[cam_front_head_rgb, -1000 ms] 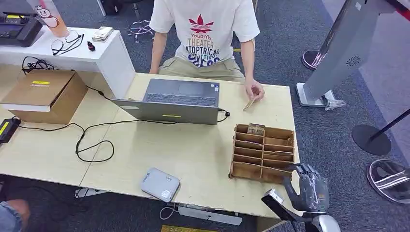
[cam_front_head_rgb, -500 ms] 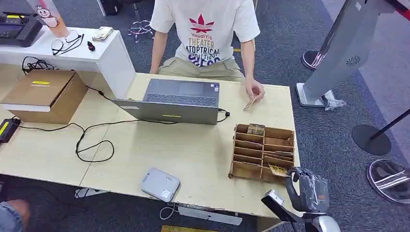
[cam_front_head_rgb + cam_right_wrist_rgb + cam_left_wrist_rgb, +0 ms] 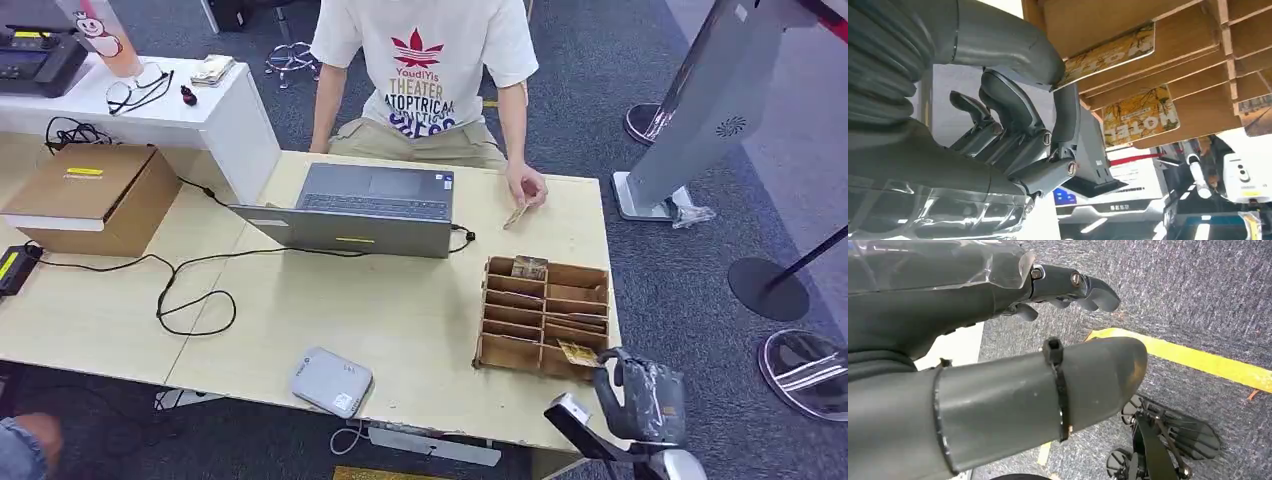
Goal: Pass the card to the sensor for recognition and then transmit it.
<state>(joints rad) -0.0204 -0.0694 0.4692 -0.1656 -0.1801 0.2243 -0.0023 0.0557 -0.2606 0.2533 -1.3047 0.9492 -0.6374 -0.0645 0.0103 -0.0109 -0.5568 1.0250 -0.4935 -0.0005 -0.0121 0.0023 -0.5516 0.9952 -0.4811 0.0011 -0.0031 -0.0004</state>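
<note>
A wooden card rack (image 3: 497, 352) stands at the table's right front corner. My right hand (image 3: 642, 398) is just beyond that corner, beside the nearest slot. It pinches the end of a yellow patterned card (image 3: 577, 352) that sticks out of that slot. The right wrist view shows my right hand (image 3: 1013, 125) with the thumb and a finger closed on the card (image 3: 1108, 52), and a second card (image 3: 1140, 117) in the slot behind. A grey-white sensor box (image 3: 331, 381) lies near the front edge. My left hand (image 3: 1013, 355) hangs over the carpet, its fingers apart and holding nothing.
A person sits across the table, one hand (image 3: 526, 186) holding another card (image 3: 515, 214) on the tabletop. An open laptop (image 3: 370, 210) sits mid-table with cables to its left. A cardboard box (image 3: 95, 195) stands at far left. Stanchion bases stand on the floor to the right.
The yellow card has come partly out of the nearest slot of the rack. My right hand has drawn back a little from the rack with it.
</note>
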